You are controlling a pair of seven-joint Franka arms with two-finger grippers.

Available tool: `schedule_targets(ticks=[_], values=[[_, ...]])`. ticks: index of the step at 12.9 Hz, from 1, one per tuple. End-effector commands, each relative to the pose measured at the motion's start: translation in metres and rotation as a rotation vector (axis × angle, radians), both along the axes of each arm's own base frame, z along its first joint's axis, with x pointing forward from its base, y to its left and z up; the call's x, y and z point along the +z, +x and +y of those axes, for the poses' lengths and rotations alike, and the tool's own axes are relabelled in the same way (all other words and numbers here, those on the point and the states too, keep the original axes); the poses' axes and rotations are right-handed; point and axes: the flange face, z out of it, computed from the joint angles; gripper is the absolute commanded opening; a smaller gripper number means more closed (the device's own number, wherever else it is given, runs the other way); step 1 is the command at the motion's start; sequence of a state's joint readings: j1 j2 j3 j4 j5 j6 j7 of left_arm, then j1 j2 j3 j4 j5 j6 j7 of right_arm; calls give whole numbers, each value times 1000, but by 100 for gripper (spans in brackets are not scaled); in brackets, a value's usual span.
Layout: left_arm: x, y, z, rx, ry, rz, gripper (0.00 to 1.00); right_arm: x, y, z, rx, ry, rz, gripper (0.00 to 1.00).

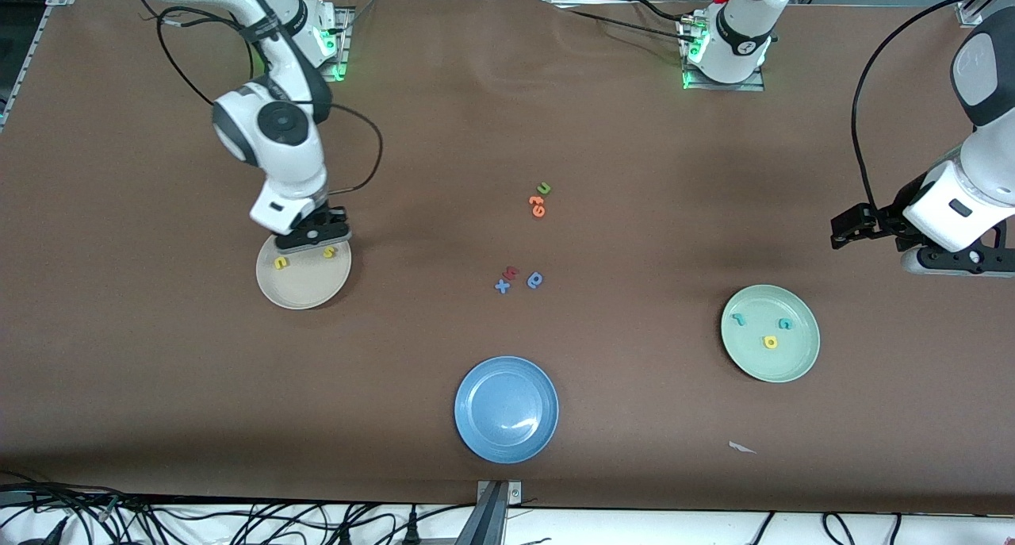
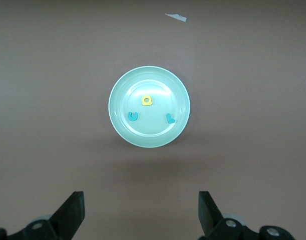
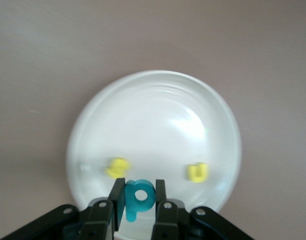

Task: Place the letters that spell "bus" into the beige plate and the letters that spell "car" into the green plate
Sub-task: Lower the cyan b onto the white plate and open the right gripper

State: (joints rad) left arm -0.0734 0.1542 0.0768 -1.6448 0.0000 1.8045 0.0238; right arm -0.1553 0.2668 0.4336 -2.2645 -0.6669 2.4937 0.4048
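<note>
Teal letter (image 3: 138,199) — over beige plate (image 3: 158,100)

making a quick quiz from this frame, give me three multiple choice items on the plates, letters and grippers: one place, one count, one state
1. Where is the right gripper?
A. over the beige plate
B. over the blue plate
C. over the loose letters mid-table

2. How many letters lie in the green plate?
A. one
B. three
C. five

3. What is the state of the right gripper?
A. open and empty
B. shut on a yellow letter
C. shut on the teal letter

Answers:
1. A: the front view shows it above that plate's rim.
2. B: a teal "c", a teal "r" and a yellow "a" lie in it.
3. C: the right wrist view shows the teal letter between its fingers.
</note>
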Motion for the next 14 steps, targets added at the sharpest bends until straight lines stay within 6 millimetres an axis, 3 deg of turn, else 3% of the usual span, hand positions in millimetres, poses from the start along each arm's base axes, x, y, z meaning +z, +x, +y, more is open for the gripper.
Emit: schedule_targets(ticks=[1, 2, 4, 8, 9, 11, 14], values=[[1, -2, 3, -19, -3, 6, 100, 3, 3, -20, 31, -21, 3, 19], [0, -2, 3, -19, -3, 6, 100, 3, 3, -20, 18, -17, 2, 30], [-1, -1, 3, -19, -2, 9, 100, 3, 4, -20, -5, 1, 6, 63], [-1, -1, 3, -19, -2, 9, 100, 11, 11, -20, -104, 74, 21, 88], [-1, -1, 4, -16, -2, 9, 100, 12, 11, -19, -113, 81, 22, 99], [-1, -1, 4, -17, -2, 9, 100, 24, 13, -15, -164, 93, 45, 99], [-1, -1, 4, -17, -2, 9, 100, 77, 37, -3, -226, 52, 106, 99]])
